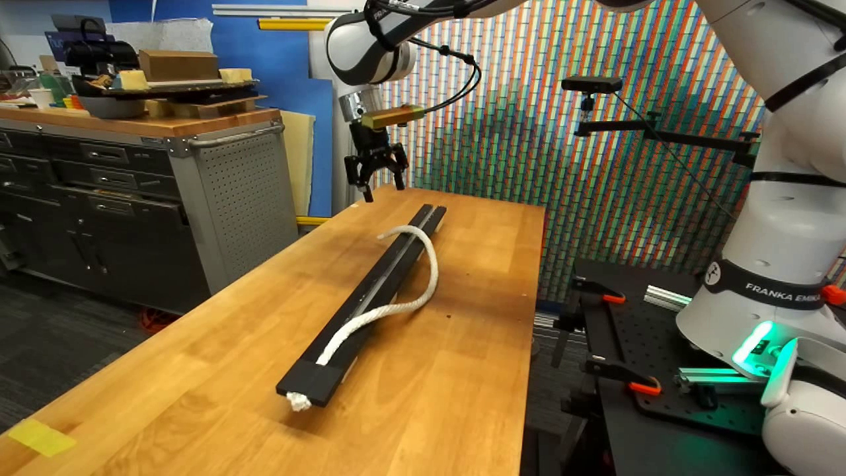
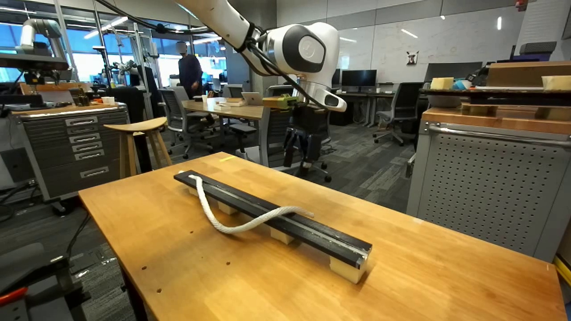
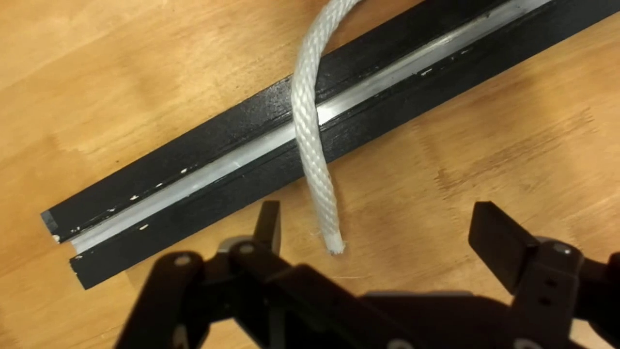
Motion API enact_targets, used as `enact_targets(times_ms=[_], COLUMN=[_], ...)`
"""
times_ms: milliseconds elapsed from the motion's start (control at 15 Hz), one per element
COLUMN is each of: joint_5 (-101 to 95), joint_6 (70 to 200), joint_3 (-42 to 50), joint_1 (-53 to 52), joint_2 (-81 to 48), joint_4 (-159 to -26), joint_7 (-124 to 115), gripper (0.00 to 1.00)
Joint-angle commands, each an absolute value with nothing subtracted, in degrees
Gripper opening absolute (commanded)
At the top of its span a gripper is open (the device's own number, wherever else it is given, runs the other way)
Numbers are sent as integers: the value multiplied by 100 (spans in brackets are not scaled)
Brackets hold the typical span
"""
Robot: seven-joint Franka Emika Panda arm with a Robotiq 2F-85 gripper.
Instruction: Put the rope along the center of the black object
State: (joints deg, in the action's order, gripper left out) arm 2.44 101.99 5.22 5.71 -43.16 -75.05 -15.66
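The white rope [image 1: 433, 271] lies loosely over the long black bar [image 1: 365, 291], which has a pale groove along its center. One stretch is on the bar's end; the middle bows off one side onto the table, then crosses back. A frayed white tip [image 1: 299, 400] pokes out below the bar's end. The rope [image 2: 241, 229] and bar [image 2: 312, 236] also show in an exterior view. In the wrist view the rope [image 3: 305, 106] crosses the bar [image 3: 193, 145], its loose end past the edge. My gripper [image 3: 376, 218] is open and empty above, the rope end between its fingers in view.
The bar rests on pale blocks [image 2: 347, 268] on the wooden table [image 1: 462, 370]. Yellow tape [image 1: 42, 437] marks a table corner. A tool cabinet [image 1: 244, 172] stands beyond the table edge. A camera on a bracket [image 1: 590, 84] stands near the arm.
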Motion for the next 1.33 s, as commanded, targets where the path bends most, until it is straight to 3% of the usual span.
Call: enact_targets(times_ms=[0,1267], joint_5=[266,194], joint_6=[10187,10136], joint_3=[557,630], joint_1=[537,604], joint_2=[-4295,-5444], joint_4=[-7513,-6481], joint_7=[-1545,-1481], gripper=[100,100])
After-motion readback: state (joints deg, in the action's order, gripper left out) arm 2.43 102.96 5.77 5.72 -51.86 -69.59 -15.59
